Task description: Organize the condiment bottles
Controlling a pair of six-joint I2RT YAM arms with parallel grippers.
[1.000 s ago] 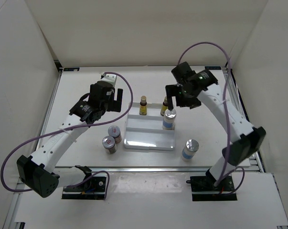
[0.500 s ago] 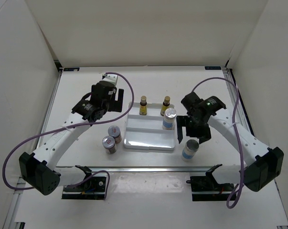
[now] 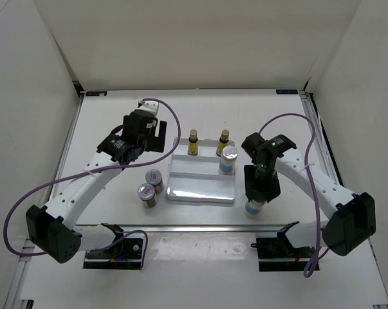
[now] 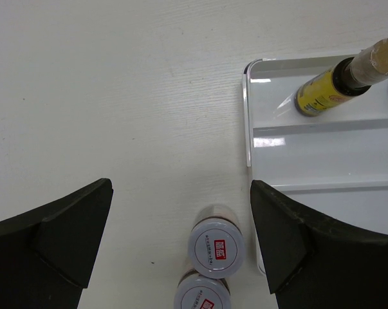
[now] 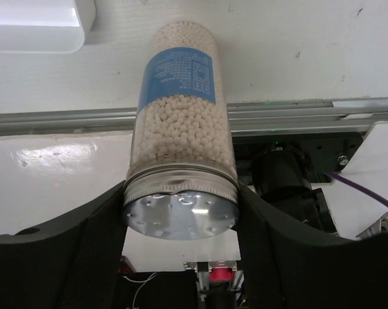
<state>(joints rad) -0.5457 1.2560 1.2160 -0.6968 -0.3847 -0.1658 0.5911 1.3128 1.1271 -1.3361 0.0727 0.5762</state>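
Note:
My right gripper (image 3: 258, 193) is shut on a clear-blue bottle (image 5: 177, 109) with a silver cap, which stands on the table off the tray's front right corner; the fingers (image 5: 97, 244) press both sides of its cap. A second clear-blue bottle (image 3: 228, 159) stands on the white tray (image 3: 200, 191), with two slim yellow bottles (image 3: 193, 142) (image 3: 224, 141) along the tray's back. Two short silver-lidded jars (image 4: 215, 244) (image 4: 202, 297) stand together left of the tray. My left gripper (image 3: 154, 135) hovers open above the table behind them, holding nothing.
The tray's front step is bare. A metal rail (image 5: 65, 119) runs along the table's near edge just in front of the held bottle. White walls enclose the table on three sides.
My right arm swung from the bottle on the tray to the front right bottle and closed its jaws on the cap. The left arm has hardly moved.

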